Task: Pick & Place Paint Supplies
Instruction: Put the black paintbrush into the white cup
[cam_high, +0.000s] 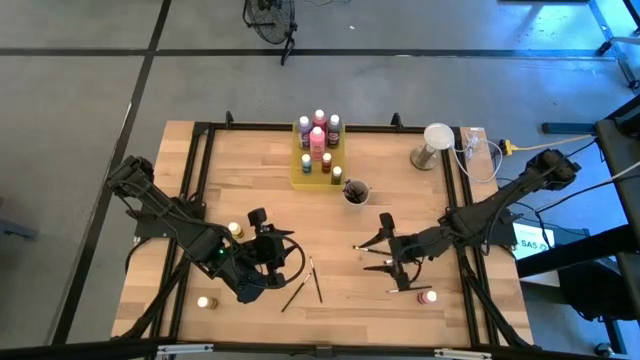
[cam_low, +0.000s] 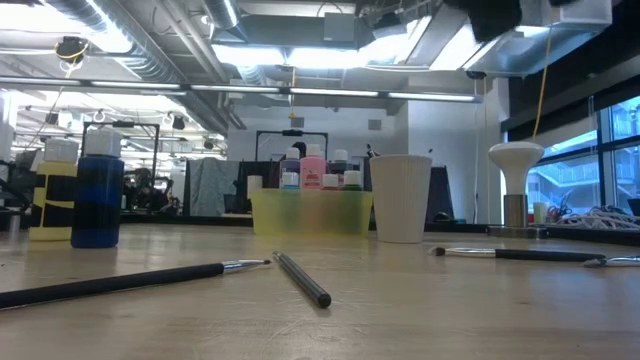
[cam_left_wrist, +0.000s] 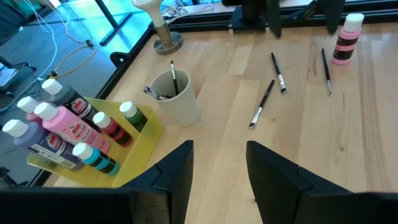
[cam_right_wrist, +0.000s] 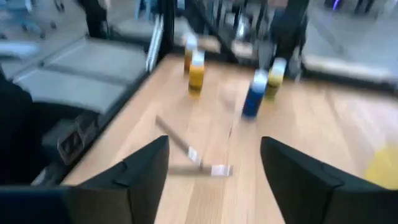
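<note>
Brushes (cam_high: 388, 266) lie just beside the spread, seemingly empty right hand (cam_high: 383, 250).

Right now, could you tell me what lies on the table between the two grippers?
In the high view, two brushes lie in a V on the bare wood between the left gripper and the right gripper, nearer the left one. Nothing else lies there.

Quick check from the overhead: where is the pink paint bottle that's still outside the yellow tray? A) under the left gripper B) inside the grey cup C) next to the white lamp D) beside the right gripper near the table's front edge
D: the pink bottle stands on the table just in front of the right gripper, apart from the yellow tray.
</note>
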